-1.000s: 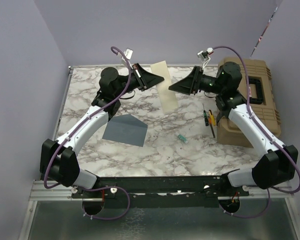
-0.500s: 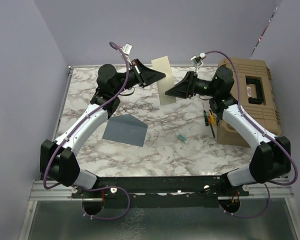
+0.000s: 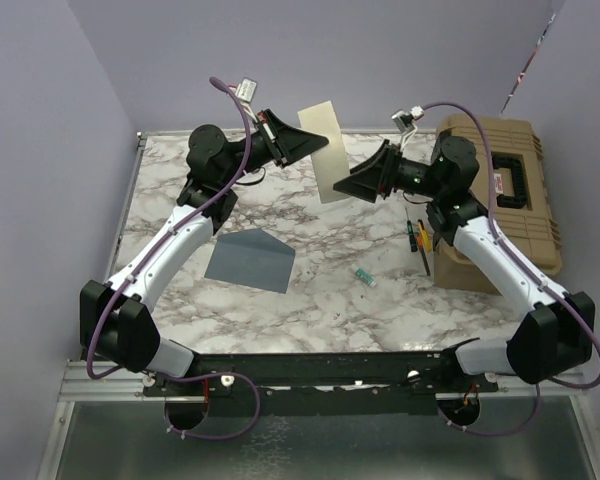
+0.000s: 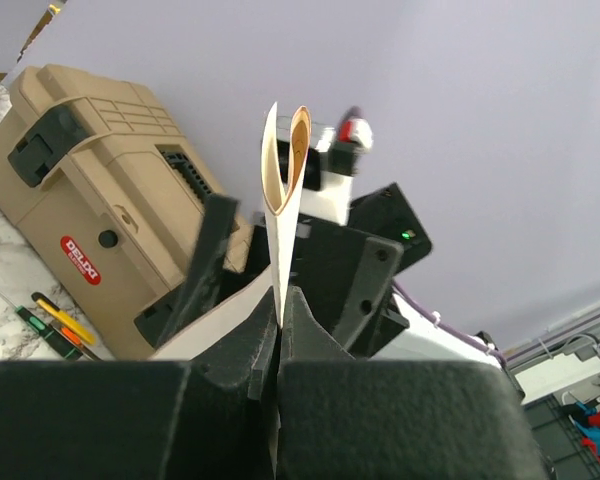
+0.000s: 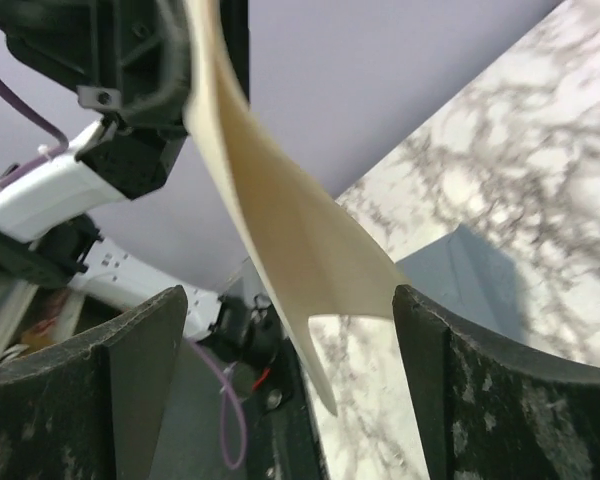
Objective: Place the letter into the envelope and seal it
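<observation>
The tan letter (image 3: 324, 150) hangs in the air over the back of the table, curled, with my left gripper (image 3: 318, 146) shut on its edge. In the left wrist view the jaws (image 4: 279, 318) pinch the sheet (image 4: 278, 215) edge-on. My right gripper (image 3: 346, 186) stands open at the sheet's lower end. In the right wrist view the letter's (image 5: 285, 235) lower corner dips between the wide-apart fingers (image 5: 110, 400), near the right one, with no grip shown. The slate-blue envelope (image 3: 250, 260) lies flat on the marble, left of centre, also seen below the sheet (image 5: 485, 270).
A tan toolbox (image 3: 505, 205) stands at the right edge of the table, also in the left wrist view (image 4: 90, 190). Screwdrivers (image 3: 417, 240) lie beside it, and a small teal item (image 3: 365, 277) lies near the middle. Purple walls enclose the back and sides.
The left gripper has lifted the letter higher and turned it. The right gripper has stayed in about the same place and opened wider.
</observation>
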`<action>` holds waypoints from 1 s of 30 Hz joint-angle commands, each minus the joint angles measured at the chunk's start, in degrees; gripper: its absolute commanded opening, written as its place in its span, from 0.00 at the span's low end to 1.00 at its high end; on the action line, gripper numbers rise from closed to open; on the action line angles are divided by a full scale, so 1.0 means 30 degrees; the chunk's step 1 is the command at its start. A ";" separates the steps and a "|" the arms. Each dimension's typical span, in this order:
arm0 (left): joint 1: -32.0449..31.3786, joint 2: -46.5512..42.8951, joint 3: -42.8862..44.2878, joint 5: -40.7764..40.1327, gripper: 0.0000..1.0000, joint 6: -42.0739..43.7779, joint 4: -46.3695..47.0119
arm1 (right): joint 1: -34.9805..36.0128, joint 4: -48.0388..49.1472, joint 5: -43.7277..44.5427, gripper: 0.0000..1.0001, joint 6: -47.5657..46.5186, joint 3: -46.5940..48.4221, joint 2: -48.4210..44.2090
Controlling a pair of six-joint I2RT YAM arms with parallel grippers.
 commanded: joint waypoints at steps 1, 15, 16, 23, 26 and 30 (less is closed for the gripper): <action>0.0231 -0.0436 0.0292 0.0355 0.00 -0.0308 0.0328 | 0.0096 -0.1304 0.4300 0.89 -0.2592 0.0206 -0.2508; 0.0192 -0.0558 0.0251 0.0641 0.00 -0.0728 0.0747 | 0.0117 0.2196 -0.1514 0.97 0.1071 0.2162 0.0855; 0.0200 -0.0529 0.0272 0.0686 0.00 -0.0772 0.0826 | 0.0124 0.2706 -0.1680 0.94 0.1652 0.2159 0.0980; 0.0201 -0.0499 0.0317 0.0370 0.00 -0.0577 0.0967 | 0.0110 0.6493 -0.3278 0.42 0.5202 0.1942 0.1822; 0.0201 -0.0559 0.0202 -0.0013 0.00 -0.0383 0.0971 | 0.0118 0.6673 -0.3502 0.20 0.5575 0.1903 0.1935; 0.0230 -0.0581 0.0116 -0.0280 0.09 -0.0090 0.0877 | 0.0125 0.5853 -0.3362 0.05 0.5049 0.1961 0.1881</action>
